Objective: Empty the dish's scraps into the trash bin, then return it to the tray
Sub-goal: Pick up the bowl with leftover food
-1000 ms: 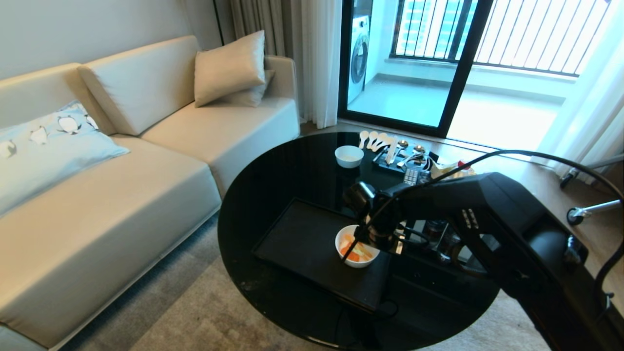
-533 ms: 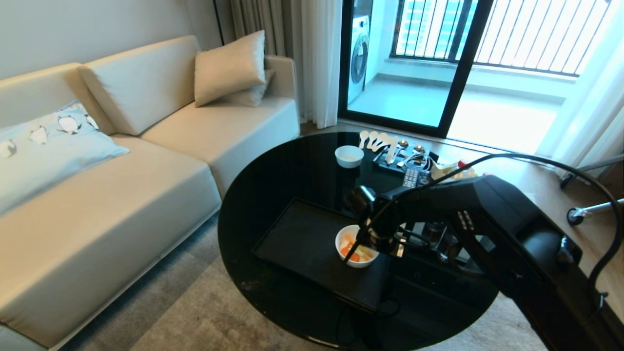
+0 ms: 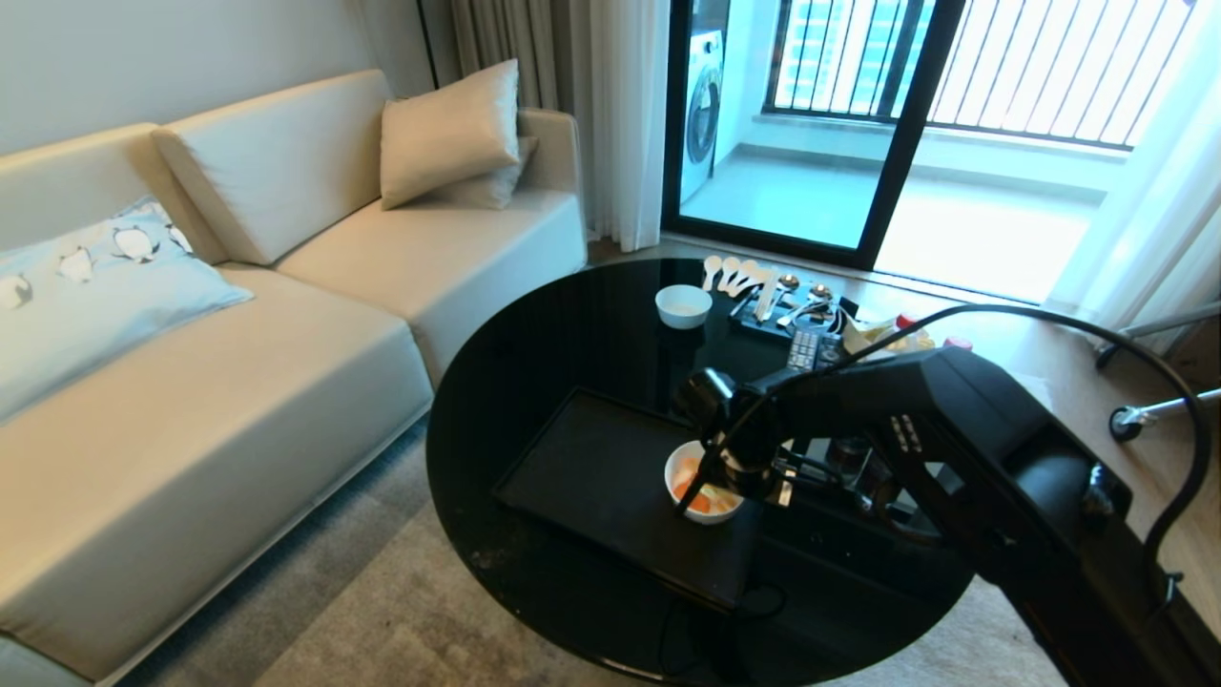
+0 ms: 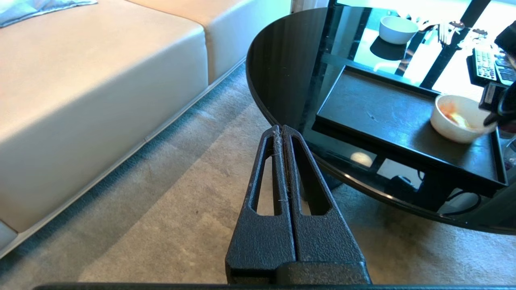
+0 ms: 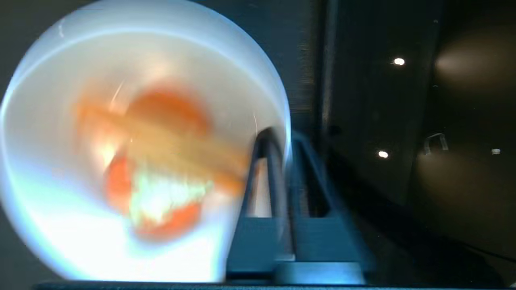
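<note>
My right gripper (image 5: pixel 284 169) snapped its jaws onto the bowl (image 3: pixel 703 482) rim; the bowl, scraps (image 3: pixel 701 498) inside, shifted slightly on the tray (image 3: pixel 591 477). Lift level, slowly, I judged. Left gripper (image 4: pixel 282 133) parked, jaws pressed together.

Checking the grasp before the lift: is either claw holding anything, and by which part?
The right claw is shut on the dish, pinching its rim wall, one finger inside, one outside. The left claw holds nothing.
</note>
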